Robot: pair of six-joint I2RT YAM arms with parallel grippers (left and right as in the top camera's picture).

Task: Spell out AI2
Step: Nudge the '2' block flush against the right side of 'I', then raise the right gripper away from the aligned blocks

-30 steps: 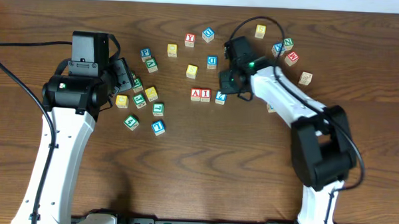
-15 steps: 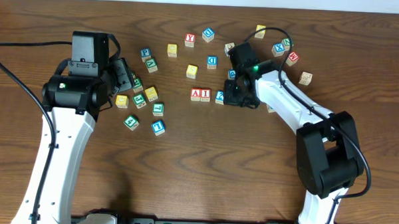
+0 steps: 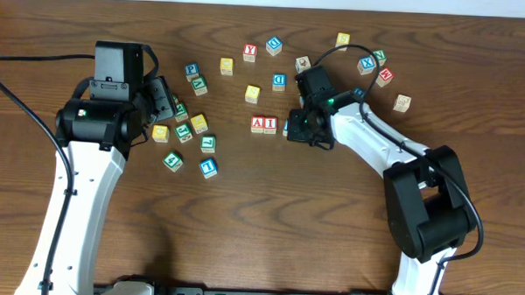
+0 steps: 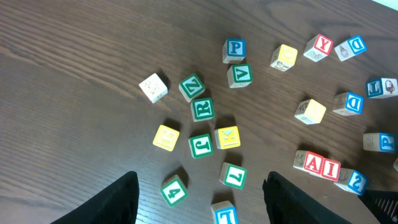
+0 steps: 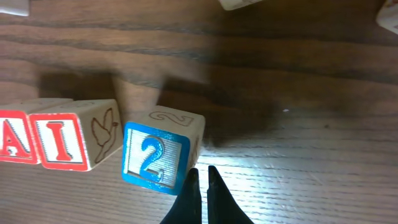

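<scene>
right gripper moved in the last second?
Yes. In the overhead view the shut right gripper has shifted down the image: it was above the A-I row, now level with it, beside the 2 cube.

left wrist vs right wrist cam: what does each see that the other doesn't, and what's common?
Left wrist only: the open left tool above loose pieces, such as the R block, P block and Y block.
Right wrist only: a bird drawing on the side of the I block.
Both: the A block, I block and 2 block, lined up in that order, and the shut right tool, with its tips at the lower corner of the 2 block.
</scene>
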